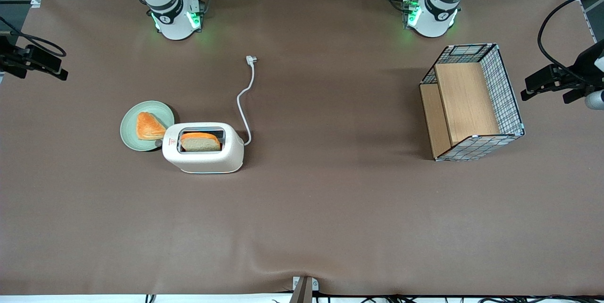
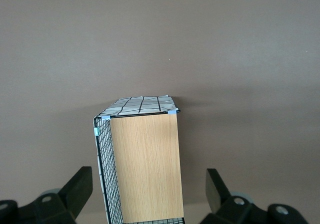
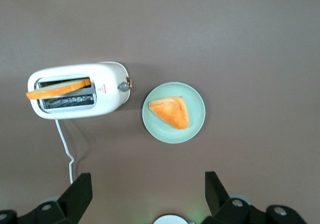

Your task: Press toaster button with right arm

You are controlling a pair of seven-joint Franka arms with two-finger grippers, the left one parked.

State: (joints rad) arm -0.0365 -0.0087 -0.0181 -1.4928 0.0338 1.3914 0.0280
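- Toaster button [image 3: 122,86] juts from the toaster [image 1: 203,148] end nearest the green plate [image 1: 130,128], toward the working arm's edge.
- Gripper [image 3: 145,196] hovers high above, fingers spread wide, holding nothing.
- Risk: a slanted push could slip off, shoving toaster onto plate.

Cream toaster [image 1: 203,148] upright, toast in slot, grey button [image 3: 122,86] on end.
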